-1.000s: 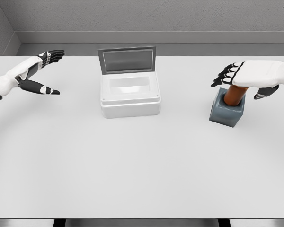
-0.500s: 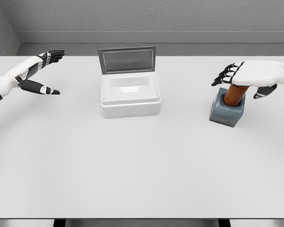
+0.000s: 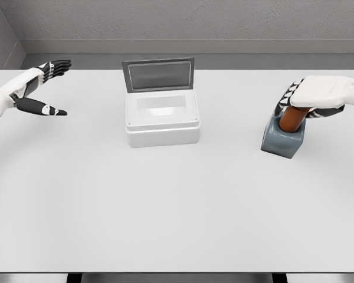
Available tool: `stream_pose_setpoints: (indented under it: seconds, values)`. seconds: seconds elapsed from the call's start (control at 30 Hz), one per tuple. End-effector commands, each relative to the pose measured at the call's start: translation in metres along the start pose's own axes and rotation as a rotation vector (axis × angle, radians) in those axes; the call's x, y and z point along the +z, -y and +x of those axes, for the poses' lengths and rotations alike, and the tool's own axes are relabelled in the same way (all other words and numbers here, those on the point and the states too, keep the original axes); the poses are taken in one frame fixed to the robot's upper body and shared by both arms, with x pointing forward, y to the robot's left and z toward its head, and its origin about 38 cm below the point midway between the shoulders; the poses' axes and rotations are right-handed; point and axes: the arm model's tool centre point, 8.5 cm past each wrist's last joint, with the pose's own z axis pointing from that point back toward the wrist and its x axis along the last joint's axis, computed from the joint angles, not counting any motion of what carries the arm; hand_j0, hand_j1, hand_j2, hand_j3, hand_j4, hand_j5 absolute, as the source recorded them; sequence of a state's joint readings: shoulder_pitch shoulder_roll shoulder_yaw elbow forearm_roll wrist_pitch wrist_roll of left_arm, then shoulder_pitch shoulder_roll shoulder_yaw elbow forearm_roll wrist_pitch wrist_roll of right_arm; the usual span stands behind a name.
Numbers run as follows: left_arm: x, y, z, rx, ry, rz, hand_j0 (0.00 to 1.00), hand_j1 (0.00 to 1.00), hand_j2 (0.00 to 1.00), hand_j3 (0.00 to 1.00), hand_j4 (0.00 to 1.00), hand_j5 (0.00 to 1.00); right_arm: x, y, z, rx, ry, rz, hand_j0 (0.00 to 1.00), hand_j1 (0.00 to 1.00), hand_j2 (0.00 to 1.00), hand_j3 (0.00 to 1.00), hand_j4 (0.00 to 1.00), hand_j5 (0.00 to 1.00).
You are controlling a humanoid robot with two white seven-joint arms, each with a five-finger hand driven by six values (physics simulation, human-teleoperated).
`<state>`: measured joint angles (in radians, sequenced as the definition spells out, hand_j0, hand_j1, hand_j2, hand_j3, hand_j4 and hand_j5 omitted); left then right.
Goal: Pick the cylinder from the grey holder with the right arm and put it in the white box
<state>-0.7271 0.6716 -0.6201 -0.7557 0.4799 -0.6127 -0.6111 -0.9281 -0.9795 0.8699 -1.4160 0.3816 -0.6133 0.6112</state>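
Note:
A brown cylinder point(image 3: 291, 120) stands upright in the grey holder point(image 3: 281, 141) at the right of the table. My right hand point(image 3: 302, 104) lies over the cylinder's top, its fingers point(image 3: 286, 97) curled down around it and the thumb tucked in on the near side. The cylinder's top end is hidden under the palm. The white box point(image 3: 162, 127) sits at the middle back with its grey lid point(image 3: 158, 75) standing open. My left hand point(image 3: 40, 88) hovers open at the far left, away from everything.
The white table point(image 3: 177, 206) stretches wide in front of the box and holder. A grey wall runs behind the table's far edge. The box lies well to the left of the holder.
My right hand's fingers, spread out before, have curled down around the cylinder's top. My left hand has drifted slightly left and back.

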Motion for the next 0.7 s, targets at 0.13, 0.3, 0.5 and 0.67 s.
stream_pose_setpoints:
  seconds: [0.13,0.3,0.5,0.67]
  values:
    - [0.000,-0.001,0.001,0.006,0.005,0.006,1.00,1.00,1.00,1.00,1.00,1.00,0.002,0.000,-0.001,-0.004,-0.004,-0.002,0.38,0.38,0.38,0.38,0.38,0.38]
    - [0.000,-0.001,0.001,0.006,0.005,0.006,1.00,1.00,1.00,1.00,1.00,1.00,0.008,0.003,-0.005,0.002,-0.019,-0.005,0.38,0.38,0.38,0.38,0.38,0.38]
    - [-0.005,0.009,0.004,0.008,0.025,-0.016,1.00,1.00,1.00,1.00,1.00,1.00,0.032,0.036,-0.017,0.041,-0.073,-0.074,0.36,0.36,0.36,0.36,0.36,0.36]
    - [-0.003,0.010,0.003,0.008,0.024,-0.019,1.00,1.00,1.00,1.00,1.00,1.00,-0.014,0.079,0.009,0.103,0.031,-0.152,0.40,0.40,0.40,0.40,0.40,0.40]
